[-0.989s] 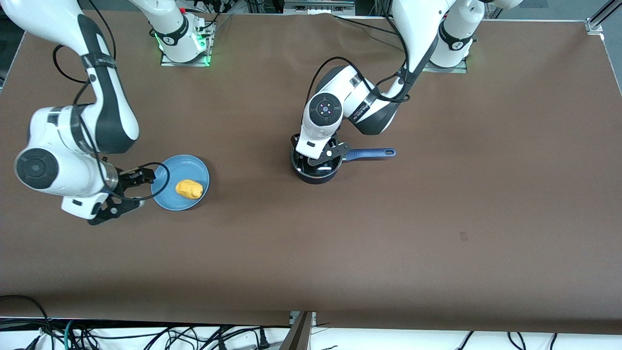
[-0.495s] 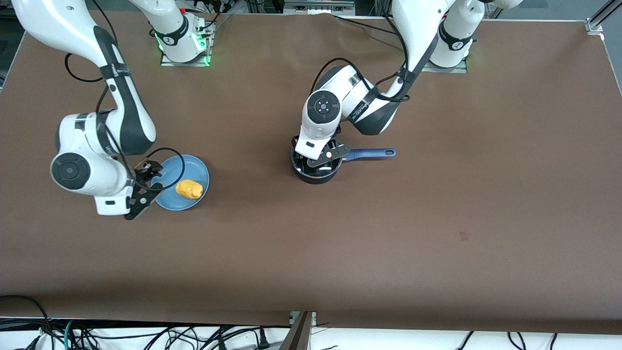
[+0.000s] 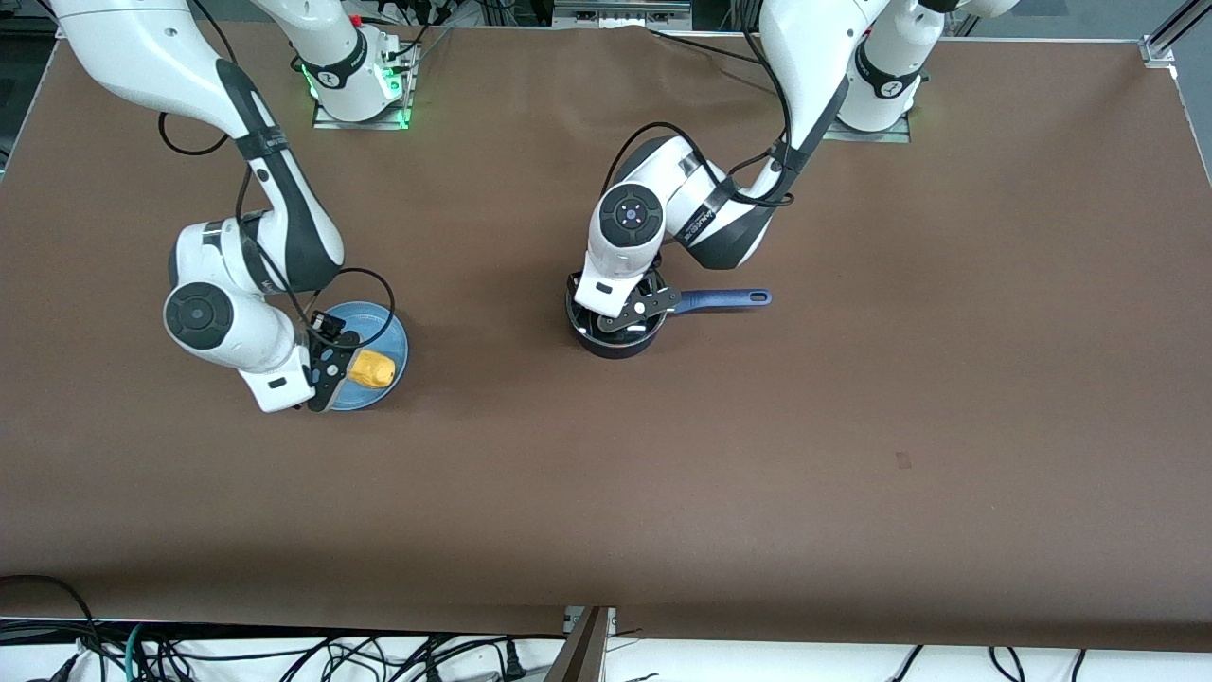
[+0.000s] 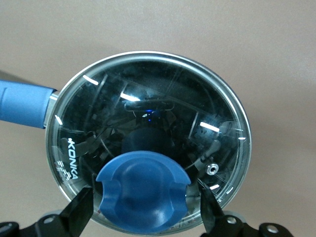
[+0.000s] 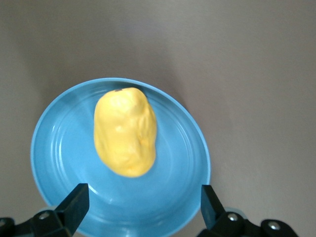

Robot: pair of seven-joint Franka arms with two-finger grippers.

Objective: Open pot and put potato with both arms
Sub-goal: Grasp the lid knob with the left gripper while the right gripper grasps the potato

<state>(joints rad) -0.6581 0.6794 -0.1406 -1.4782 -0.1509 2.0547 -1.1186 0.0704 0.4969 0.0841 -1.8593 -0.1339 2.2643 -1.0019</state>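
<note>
While over the pot (image 3: 615, 332), left gripper (image 4: 143, 212) open.

A yellow-orange potato (image 5: 126, 131) is seen on a light-blue plate (image 5: 182, 163). The black pot (image 3: 614, 332) is fitted with a blue handle (image 3: 724, 299), and its clear glass lid (image 4: 148, 103) with a blue knob (image 4: 142, 190). The table (image 3: 852, 426) is covered in brown.
</note>
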